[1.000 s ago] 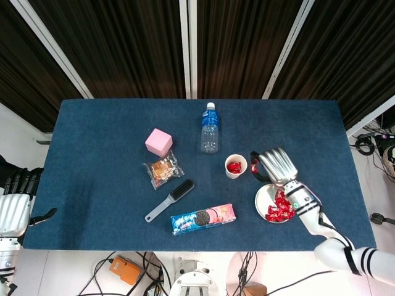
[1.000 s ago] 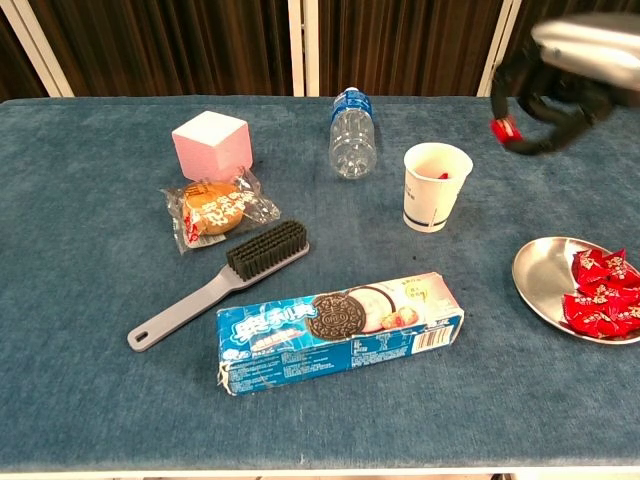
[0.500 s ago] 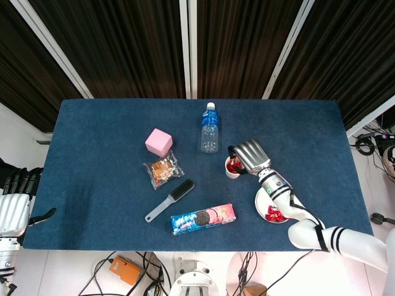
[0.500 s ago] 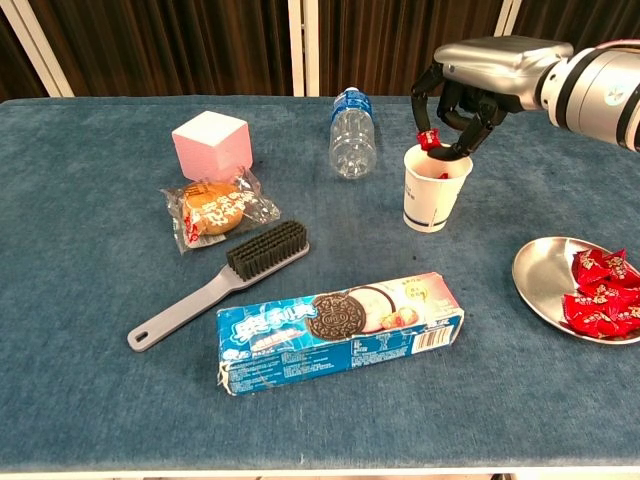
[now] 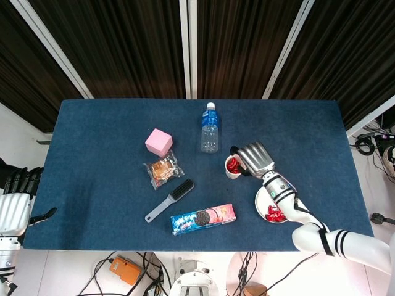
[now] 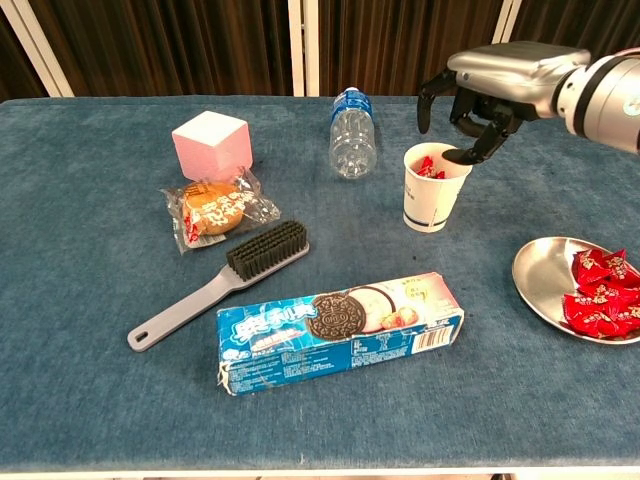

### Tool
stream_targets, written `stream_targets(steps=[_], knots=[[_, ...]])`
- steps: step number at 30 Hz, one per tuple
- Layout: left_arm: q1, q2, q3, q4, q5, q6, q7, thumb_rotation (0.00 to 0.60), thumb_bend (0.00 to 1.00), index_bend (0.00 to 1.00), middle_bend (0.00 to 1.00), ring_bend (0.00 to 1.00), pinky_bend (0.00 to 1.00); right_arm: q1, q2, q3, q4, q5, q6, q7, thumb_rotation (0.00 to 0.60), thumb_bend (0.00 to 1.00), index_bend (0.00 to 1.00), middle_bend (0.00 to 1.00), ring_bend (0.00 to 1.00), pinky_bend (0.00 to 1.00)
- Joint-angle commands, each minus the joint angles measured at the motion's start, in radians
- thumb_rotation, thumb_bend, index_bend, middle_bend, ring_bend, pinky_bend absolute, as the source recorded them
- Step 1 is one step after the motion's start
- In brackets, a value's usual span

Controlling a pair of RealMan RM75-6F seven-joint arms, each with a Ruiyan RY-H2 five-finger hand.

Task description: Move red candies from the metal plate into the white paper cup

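Right of frame center, the right hand (image 6: 490, 95) hovers released, fingers apart, over the white paper cup (image 6: 434, 188) holding red candies (image 6: 427, 166). More candies (image 6: 602, 292) fill the metal plate (image 6: 540, 280) at lower right.

right hand (image 6: 490, 85): silver shell; black fingers (image 6: 466, 155) | forearm behind them: white, black bands | left hand (image 5: 13, 206): silver; dark fingers
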Motion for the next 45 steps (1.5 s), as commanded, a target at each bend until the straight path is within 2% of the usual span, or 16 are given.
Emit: stream_targets(steps=[1,5,10,15,19,27,45], knots=[[-0.003,0.001,-0.002,-0.001,0.0,-0.002,0.001,0.6,0.0,0.07,0.1,0.0,0.0,-0.037,0.052,-0.011,-0.054,-0.023,0.049,0.016,0.6,0.48,0.43,0.91,1.0,1.0],[-0.008,0.001,-0.004,-0.002,0.006,-0.001,0.0,0.6,0.0,0.07,0.1,0.0,0.0,-0.104,0.134,-0.046,-0.139,-0.054,0.128,0.009,0.6,0.45,0.43,0.91,1.0,1.0],[-0.014,-0.002,-0.003,-0.001,0.013,-0.006,0.0,0.6,0.0,0.07,0.1,0.0,0.0,-0.201,0.227,-0.117,-0.22,-0.051,0.196,-0.017,0.6,0.42,0.46,0.91,1.0,1.0],[-0.016,-0.008,-0.002,0.003,0.017,-0.003,-0.005,0.6,0.0,0.07,0.1,0.0,0.0,-0.27,0.231,-0.191,-0.202,-0.065,0.216,-0.025,0.6,0.42,0.49,0.91,1.0,1.0],[-0.017,-0.011,-0.002,0.007,0.018,-0.002,-0.009,0.6,0.0,0.07,0.1,0.0,0.0,-0.286,0.189,-0.228,-0.127,-0.078,0.187,-0.036,0.6,0.42,0.5,0.91,1.0,1.0],[-0.012,-0.009,-0.001,0.003,0.017,0.007,-0.007,0.6,0.0,0.07,0.1,0.0,0.0,-0.276,0.112,-0.227,-0.007,-0.106,0.134,-0.022,0.6,0.42,0.52,0.91,1.0,1.0],[-0.013,-0.01,-0.001,0.005,0.007,0.0,-0.006,0.6,0.0,0.07,0.1,0.0,0.0,-0.243,0.043,-0.201,0.08,-0.119,0.054,-0.01,0.6,0.42,0.54,0.91,1.0,1.0]])
